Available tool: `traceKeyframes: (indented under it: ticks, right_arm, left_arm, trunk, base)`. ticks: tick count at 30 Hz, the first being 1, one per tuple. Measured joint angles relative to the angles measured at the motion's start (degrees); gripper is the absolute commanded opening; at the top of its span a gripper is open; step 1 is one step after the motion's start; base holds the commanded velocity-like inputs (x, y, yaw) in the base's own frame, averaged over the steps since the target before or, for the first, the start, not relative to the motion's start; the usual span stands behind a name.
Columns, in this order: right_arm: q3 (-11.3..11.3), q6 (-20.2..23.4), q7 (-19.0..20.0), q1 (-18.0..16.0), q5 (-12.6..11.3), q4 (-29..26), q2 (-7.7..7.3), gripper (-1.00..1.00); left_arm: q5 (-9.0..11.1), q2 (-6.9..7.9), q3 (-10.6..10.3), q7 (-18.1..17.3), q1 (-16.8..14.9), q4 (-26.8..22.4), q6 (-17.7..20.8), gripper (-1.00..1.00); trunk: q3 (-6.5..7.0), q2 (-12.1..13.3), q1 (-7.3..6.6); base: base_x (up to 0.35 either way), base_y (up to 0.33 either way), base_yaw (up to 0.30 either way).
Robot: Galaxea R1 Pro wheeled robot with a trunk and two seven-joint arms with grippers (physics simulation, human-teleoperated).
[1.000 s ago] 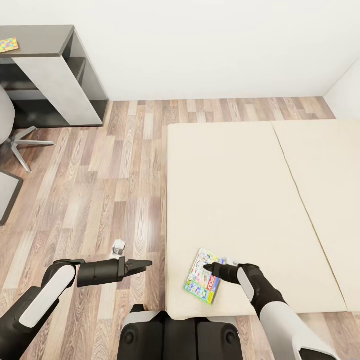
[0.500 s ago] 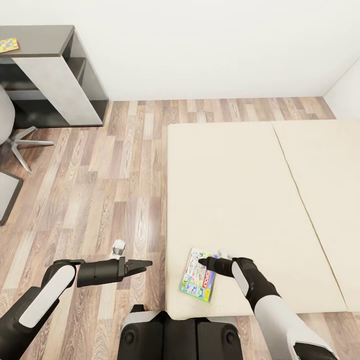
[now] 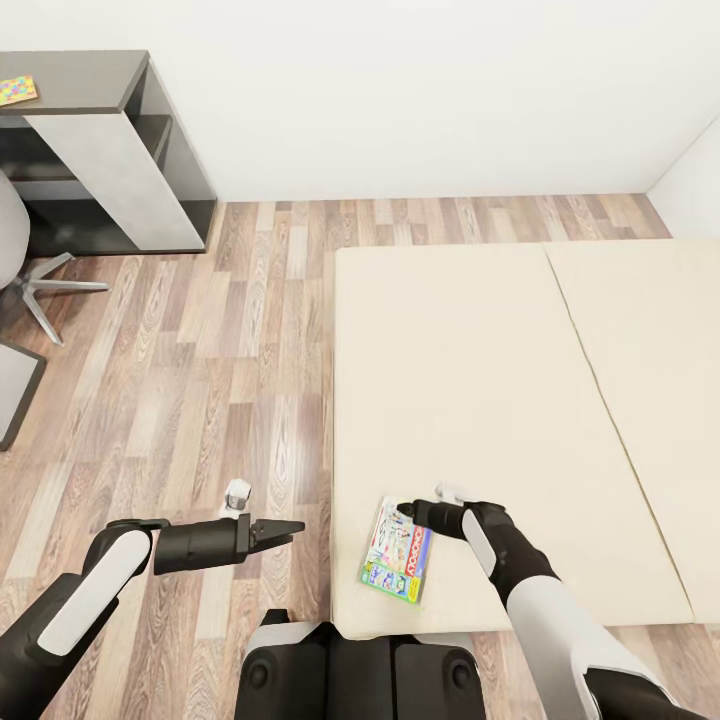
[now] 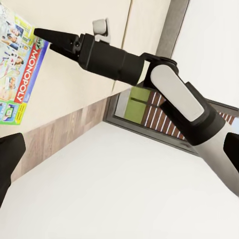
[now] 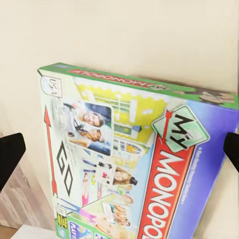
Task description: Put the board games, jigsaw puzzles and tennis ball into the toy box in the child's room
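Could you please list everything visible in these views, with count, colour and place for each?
Monopoly board game: one, white and green with a red title band, flat on the near corner of the bed.
Bed: one, beige mattress, on the right half of the head view.
Table: one, dark grey top with a pale grey side panel, far left against the wall.
Jigsaw puzzle: one, multicoloured, on the table top at the far left edge.
Chair: one, grey with a star base, left edge, partly cut off.
Floor: wood planks, brown-grey, between table and bed.
Wall: white, behind the bed.
Left gripper: black, over the floor beside the bed.
Right gripper: black, open, at the board game's far end.
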Motion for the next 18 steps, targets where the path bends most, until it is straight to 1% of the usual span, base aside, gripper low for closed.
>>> traceKeyframes:
  ticks: [5,18]
  right_arm:
    - [0.1,-1.2,0.2,0.0,0.0,0.0,-0.21,1.00]
    - [0.3,-1.9,0.6,0.7,0.0,-0.1,-1.07,1.00]
  left_arm:
    - [0.0,0.01,0.0,0.0,0.0,0.0,0.0,1.00]
    - [0.0,-0.01,0.1,0.1,0.0,0.1,-0.1,1.00]
  trunk:
    - [0.00,0.0,0.00]
    - [0.00,0.0,0.00]
  base:
    - [0.000,0.000,0.000]
    - [0.000,0.000,0.000]
